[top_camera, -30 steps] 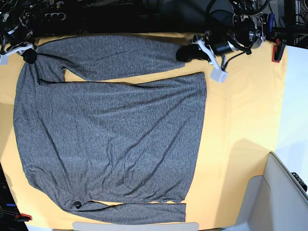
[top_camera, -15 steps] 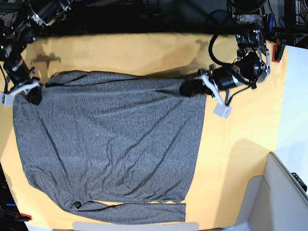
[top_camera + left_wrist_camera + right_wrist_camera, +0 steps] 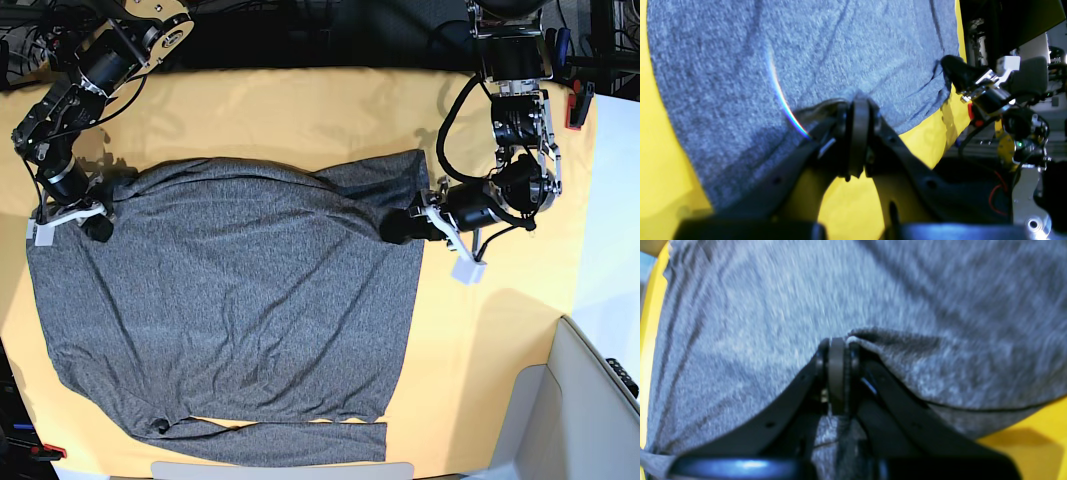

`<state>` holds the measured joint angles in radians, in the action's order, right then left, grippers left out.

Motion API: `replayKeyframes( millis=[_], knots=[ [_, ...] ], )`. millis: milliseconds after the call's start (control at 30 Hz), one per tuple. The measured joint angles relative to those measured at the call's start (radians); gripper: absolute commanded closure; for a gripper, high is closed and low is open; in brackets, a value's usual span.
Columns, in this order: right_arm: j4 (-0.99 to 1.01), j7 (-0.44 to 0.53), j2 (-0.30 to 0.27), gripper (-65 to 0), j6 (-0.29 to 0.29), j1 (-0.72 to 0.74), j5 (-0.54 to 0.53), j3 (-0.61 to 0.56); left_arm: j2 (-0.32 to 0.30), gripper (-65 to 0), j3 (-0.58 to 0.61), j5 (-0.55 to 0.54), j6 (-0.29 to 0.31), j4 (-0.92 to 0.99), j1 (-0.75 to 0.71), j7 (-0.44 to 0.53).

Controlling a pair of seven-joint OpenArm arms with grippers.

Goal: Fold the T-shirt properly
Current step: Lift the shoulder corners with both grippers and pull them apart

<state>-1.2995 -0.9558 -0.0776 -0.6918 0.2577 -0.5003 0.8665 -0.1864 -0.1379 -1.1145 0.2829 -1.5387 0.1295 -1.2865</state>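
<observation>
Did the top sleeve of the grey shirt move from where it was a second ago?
Yes. The T-shirt's upper sleeve has been pulled down, away from the yellow cloth's top edge, and now lies over the shirt's body, carried by both shut grippers.

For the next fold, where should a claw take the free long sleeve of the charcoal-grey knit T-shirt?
At the cuff end of the charcoal-grey knit T-shirt's long sleeve, coming from the table's near edge: it lies flat and apart from the body, its end exposed on the yellow table cloth.
</observation>
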Motion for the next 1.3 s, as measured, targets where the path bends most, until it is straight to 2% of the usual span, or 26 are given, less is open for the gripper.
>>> replayKeyframes(
  millis=[133, 333, 567, 667, 733, 800, 967, 1033, 1133, 1300],
  knots=[
    [-0.001, -0.001, -0.017, 0.0, 0.0, 0.0, -0.003, 0.001, -0.014, -0.5, -0.073, 0.004, -0.002, 0.0, -0.002, 0.004],
    [-0.001, 0.0, -0.035, 0.0, 0.0, 0.0, -0.003, 0.005, -0.003, -0.5, -0.063, 0.003, -0.001, 0.0, -0.003, 0.003],
    [0.003, 0.003, -0.032, -0.2, 0.0, 0.0, -0.003, 0.005, -0.007, -1.0, -0.063, 0.006, -0.002, 0.064, -0.035, 0.002],
    [0.004, 0.003, -0.033, -1.0, 0.0, 0.0, -0.003, 0.004, -0.007, -6.6, -0.062, 0.003, -0.001, 0.097, -0.029, 0.0],
    [0.004, 0.003, -0.032, -5.6, 0.0, 0.0, -0.003, 0.003, -0.013, -13.7, -0.037, 0.006, -0.002, 0.121, -0.027, 0.004],
    [0.004, 0.003, -0.033, -14.1, 0.0, 0.0, -0.002, 0.0, -0.026, -19.6, -0.001, 0.008, -0.002, 0.133, -0.028, 0.001],
    [0.004, 0.003, -0.035, -37.2, 0.0, -0.016, -0.003, -0.002, -0.033, -20.7, 0.021, 0.004, -0.001, 0.133, -0.029, 0.005],
    [0.003, 0.005, -0.035, -42.9, 0.0, -0.028, -0.006, 0.0, -0.033, -20.7, 0.021, 0.004, -0.001, 0.133, -0.029, 0.005],
    [-0.01, -0.002, -0.044, -46.7, 0.0, -0.03, -0.007, -0.001, -0.033, -20.7, 0.021, 0.004, -0.002, 0.132, -0.029, 0.003],
    [-0.146, 0.0, -0.086, -46.7, 0.0, -0.079, -0.007, 0.01, -0.033, -20.7, 0.021, 0.002, -0.001, 0.129, -0.045, 0.005]
  ],
)
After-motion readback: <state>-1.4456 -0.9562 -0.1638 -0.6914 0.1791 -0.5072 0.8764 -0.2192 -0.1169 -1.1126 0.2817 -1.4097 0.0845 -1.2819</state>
